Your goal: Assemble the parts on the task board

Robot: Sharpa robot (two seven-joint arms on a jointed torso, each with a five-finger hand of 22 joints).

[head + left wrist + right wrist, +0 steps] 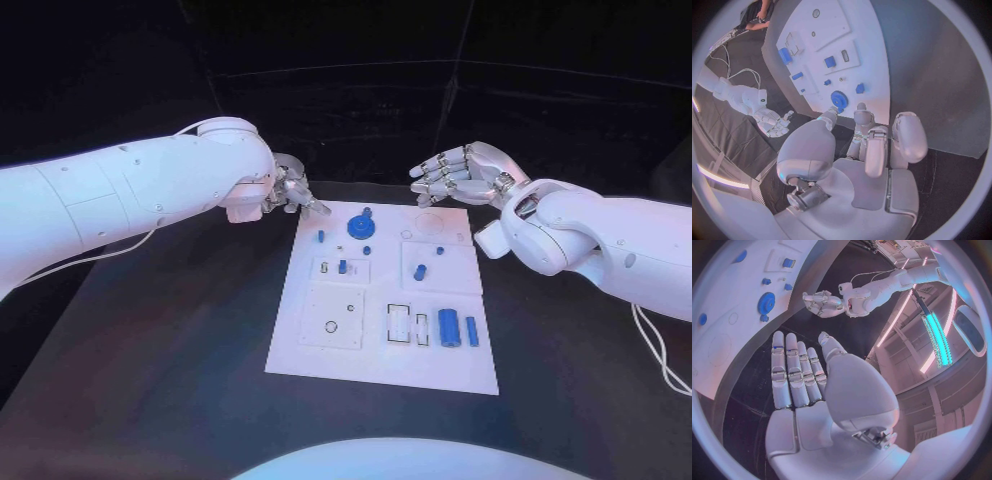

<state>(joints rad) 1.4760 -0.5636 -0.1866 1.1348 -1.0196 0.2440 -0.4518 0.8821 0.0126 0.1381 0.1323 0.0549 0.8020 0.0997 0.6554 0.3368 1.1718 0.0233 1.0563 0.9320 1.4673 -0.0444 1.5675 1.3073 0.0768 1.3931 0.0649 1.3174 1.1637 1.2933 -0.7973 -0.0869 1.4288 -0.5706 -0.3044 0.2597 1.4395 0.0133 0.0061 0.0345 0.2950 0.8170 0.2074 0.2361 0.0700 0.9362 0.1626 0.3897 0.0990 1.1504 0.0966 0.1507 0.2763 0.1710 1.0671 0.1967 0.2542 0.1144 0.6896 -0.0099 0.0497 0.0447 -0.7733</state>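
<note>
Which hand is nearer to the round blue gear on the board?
Left. The left hand hovers just beside the blue gear; the right hand hangs farther off, beyond the board's far edge.

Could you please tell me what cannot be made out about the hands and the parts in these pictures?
- Left hand: in the head view its own arm hides the palm.
- Small blue parts: too small in the head view to tell their shapes.
- Blue gear: in the left wrist view a fingertip covers its near edge.
</note>
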